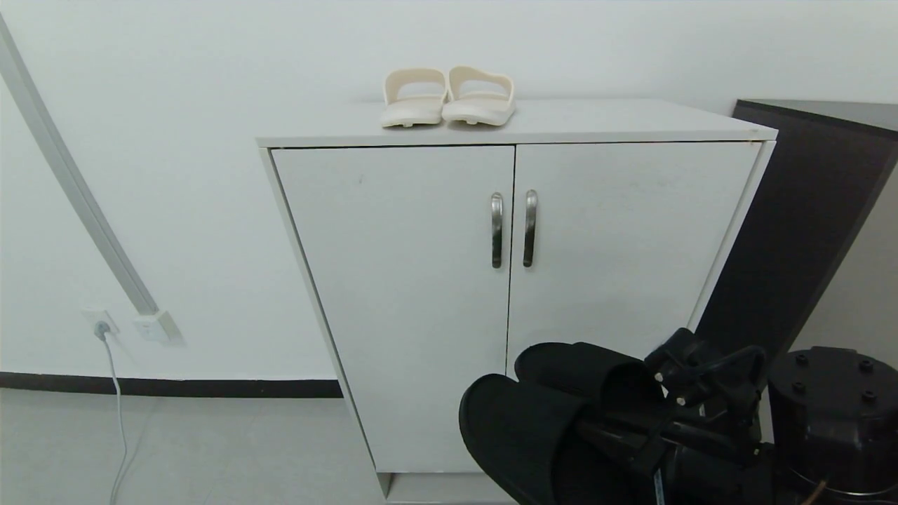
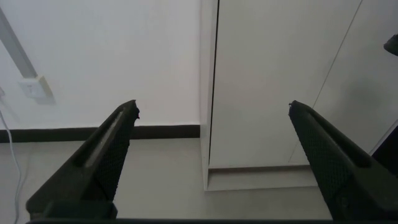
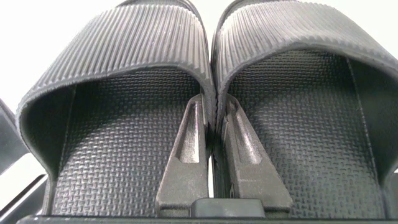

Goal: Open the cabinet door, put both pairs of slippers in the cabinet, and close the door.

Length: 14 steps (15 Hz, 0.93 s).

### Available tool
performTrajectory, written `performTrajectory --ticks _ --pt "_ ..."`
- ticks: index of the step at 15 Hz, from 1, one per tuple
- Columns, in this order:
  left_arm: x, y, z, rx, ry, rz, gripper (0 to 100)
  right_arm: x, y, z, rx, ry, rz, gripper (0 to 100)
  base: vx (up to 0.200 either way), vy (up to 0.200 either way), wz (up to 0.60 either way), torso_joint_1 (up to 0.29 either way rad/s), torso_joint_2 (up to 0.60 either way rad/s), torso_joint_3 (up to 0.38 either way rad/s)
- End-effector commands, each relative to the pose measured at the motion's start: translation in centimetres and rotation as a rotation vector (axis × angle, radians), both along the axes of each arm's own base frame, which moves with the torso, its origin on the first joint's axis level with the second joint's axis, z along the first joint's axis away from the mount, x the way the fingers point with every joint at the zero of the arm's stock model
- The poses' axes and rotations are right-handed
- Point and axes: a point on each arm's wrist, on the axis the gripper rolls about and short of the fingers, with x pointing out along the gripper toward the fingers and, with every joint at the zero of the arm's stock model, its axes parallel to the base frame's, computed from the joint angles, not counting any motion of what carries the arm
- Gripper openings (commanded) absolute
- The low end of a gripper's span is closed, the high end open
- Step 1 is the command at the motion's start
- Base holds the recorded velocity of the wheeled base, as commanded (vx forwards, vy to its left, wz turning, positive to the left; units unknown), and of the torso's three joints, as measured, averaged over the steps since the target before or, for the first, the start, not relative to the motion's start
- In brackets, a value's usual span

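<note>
The right claw [image 3: 211,109] pinches the black slippers [image 1: 554,414] by their touching inner walls, low before the shut cabinet [image 1: 400,294], the left claw [image 2: 212,107] gaping wide; so thin a grip could let one slipper slide free.

The left gripper [image 2: 214,109] was held with its fingers [image 2: 112,149] spread wide apart, both tips level. The right gripper [image 3: 214,99] was closed, its fingers [image 3: 186,155] pinched on the adjoining inner walls of the black slippers [image 3: 124,62] between them.
</note>
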Motion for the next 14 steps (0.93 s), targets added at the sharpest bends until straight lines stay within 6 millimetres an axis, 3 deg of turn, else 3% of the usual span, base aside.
performTrajectory --ticks 1,7,8,9,11,14 --pt "0.0 0.0 0.0 -0.001 0.000 0.001 100 0.0 0.0 0.0 -0.001 -0.001 0.000 0 0.000 0.000 0.00 0.000 0.00 0.000" --pt "0.0 0.0 0.0 -0.001 0.000 0.005 100 -0.1 -0.2 -0.3 -0.019 -0.009 0.005 0 0.000 0.000 0.00 0.000 0.00 0.000" --pt "0.0 0.0 0.8 -0.013 -0.007 0.007 100 -0.2 -0.2 -0.2 -0.017 -0.009 0.008 0 0.000 0.000 0.00 -0.027 0.10 0.119" --pt "-0.2 0.0 3.4 -0.080 -0.035 0.000 100 -0.2 -0.2 -0.3 -0.020 -0.007 0.008 0 0.000 0.000 0.00 -0.022 0.18 0.134" --pt "0.7 -0.1 6.8 -0.119 0.002 -0.042 100 -0.2 -0.2 -0.3 -0.020 -0.007 0.012 0 0.000 0.000 0.00 0.005 0.08 0.058" --pt "5.4 -0.6 10.1 -0.089 0.108 -0.279 100 -0.2 -0.2 -0.3 -0.023 -0.006 0.012 0 0.000 0.000 0.00 0.000 0.00 0.000"
